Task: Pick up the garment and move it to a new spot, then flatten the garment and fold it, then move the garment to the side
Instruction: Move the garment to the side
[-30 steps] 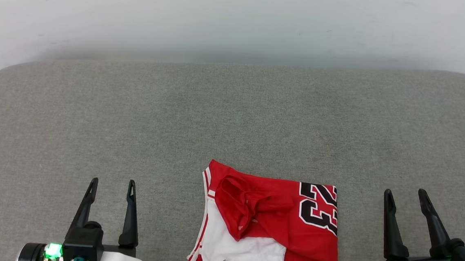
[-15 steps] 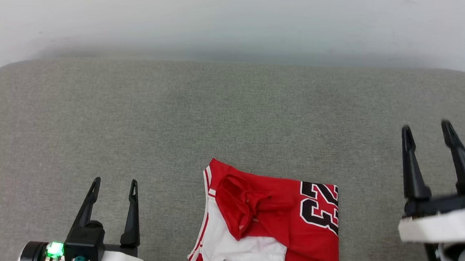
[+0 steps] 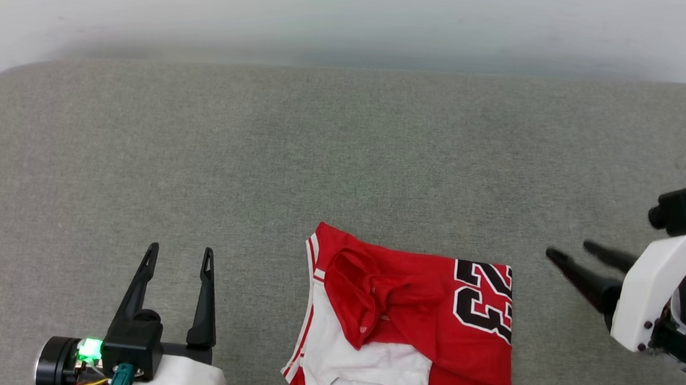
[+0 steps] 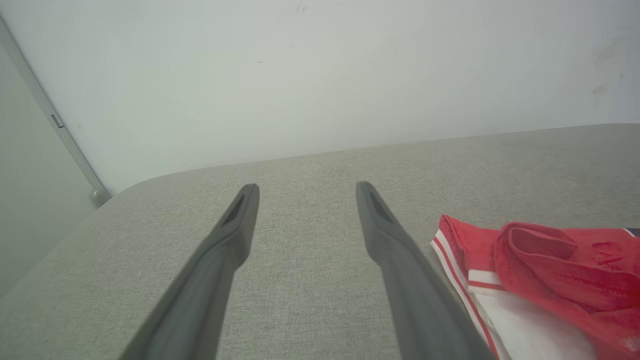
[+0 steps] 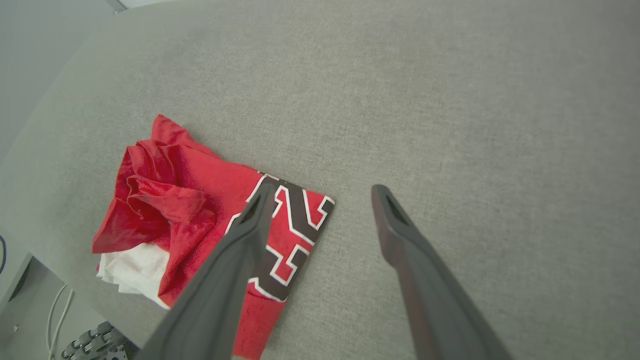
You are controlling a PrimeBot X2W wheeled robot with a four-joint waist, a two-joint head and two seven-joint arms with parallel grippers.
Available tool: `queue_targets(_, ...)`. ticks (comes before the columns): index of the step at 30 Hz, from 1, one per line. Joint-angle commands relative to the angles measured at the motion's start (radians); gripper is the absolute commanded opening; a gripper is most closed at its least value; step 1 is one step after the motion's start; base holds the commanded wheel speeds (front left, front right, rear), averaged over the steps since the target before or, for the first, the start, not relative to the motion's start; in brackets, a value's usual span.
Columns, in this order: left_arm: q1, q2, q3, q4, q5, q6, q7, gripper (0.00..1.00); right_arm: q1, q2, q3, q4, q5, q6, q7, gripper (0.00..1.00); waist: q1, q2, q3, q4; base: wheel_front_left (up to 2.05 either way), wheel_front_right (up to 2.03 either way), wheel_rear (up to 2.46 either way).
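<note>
While still spread wide, right hand point(image 3: 566, 248) now sideways, tips toward garment point(image 3: 418, 318); left hand point(image 3: 181, 248) unmoved, spread.

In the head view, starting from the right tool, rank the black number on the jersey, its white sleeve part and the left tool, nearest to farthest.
1. Black number: right end of the jersey, closest to the right tool.
2. White sleeve part: jersey's left half, near edge.
3. Left tool: far left, past the whole jersey.

Black white-edged number 23 point(image 3: 485, 302), partly folded under, on the red garment point(image 3: 407, 306)
</note>
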Motion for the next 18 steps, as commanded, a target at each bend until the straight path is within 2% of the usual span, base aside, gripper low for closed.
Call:
queue_targets(1, -0.011, 0.000, 0.000, -0.001, 0.005, 0.000, -0.002, 1.00, 0.012, -0.003, 0.002, 0.006, 0.016, 0.000, 0.018, 1.00, 0.0000, 0.0000, 0.007, 0.004, 0.00, 0.00, 0.00)
queue_targets(4, -0.025, -0.001, -0.005, -0.003, 0.004, -0.005, -0.002, 1.00, 0.033, -0.005, -0.010, 0.041, 0.110, 0.000, 0.114, 1.00, 0.0000, 0.0000, 0.027, 0.015, 0.00, 0.00, 0.00)
queue_targets(7, -0.041, -0.002, -0.007, -0.004, 0.003, -0.006, -0.002, 1.00, 0.052, 0.013, -0.018, 0.067, 0.173, 0.000, 0.164, 1.00, 0.0000, 0.0000, 0.053, 0.028, 0.00, 0.00, 0.00)
queue_targets(18, -0.094, -0.005, -0.016, -0.003, 0.002, -0.016, -0.002, 1.00, 0.075, 0.112, 0.002, 0.184, 0.262, -0.001, 0.143, 1.00, 0.0000, 0.0000, 0.136, 0.074, 0.00, 0.00, 0.00)
